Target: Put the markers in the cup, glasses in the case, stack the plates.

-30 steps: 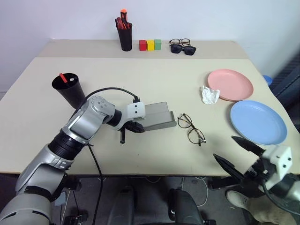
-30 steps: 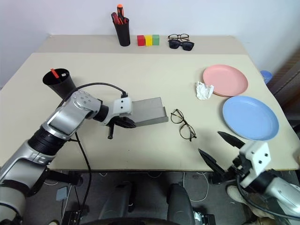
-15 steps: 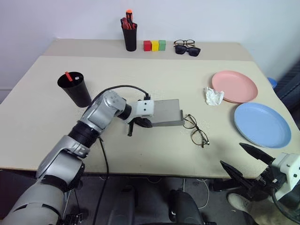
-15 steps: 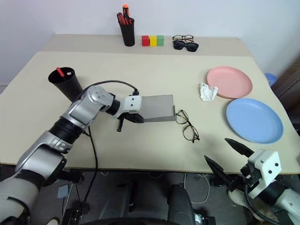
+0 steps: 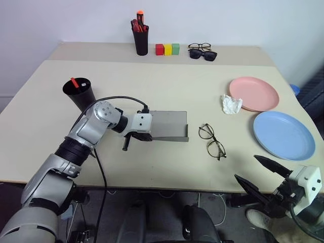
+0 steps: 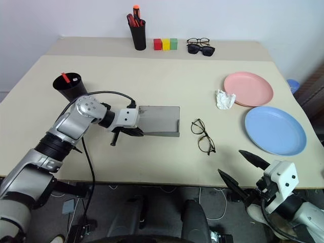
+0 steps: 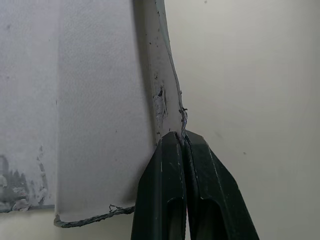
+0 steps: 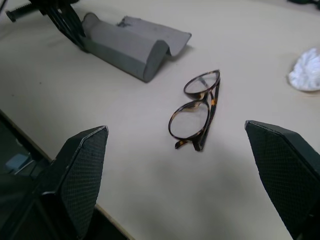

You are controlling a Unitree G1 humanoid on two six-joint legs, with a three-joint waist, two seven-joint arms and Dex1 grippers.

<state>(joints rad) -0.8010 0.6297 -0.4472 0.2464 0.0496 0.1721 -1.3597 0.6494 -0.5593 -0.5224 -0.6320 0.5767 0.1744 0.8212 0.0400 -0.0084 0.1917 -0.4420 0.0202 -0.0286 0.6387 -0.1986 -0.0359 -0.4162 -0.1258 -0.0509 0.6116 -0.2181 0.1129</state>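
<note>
Over the last second the grey oblong case (image 5: 168, 126) has been swung from a tilted lie to sit square on the beige table (image 5: 167, 86), its lid laid open flat, and it now rests just left of the thin wire-rimmed glasses (image 5: 211, 140) without touching them. The left gripper (image 7: 181, 142) is clenched on the thin near wall of the case's trough, as the left wrist view shows, the two black fingers pressed together over the fabric lip. The right gripper (image 8: 190, 175) hangs with its jaws spread wide and nothing in them, off the table's near edge, aimed toward the glasses. To do this step well, the left arm should probably keep the case open and steady while the right closes gently on the bridge or a rim, lifts, and lays the glasses into the trough.
</note>
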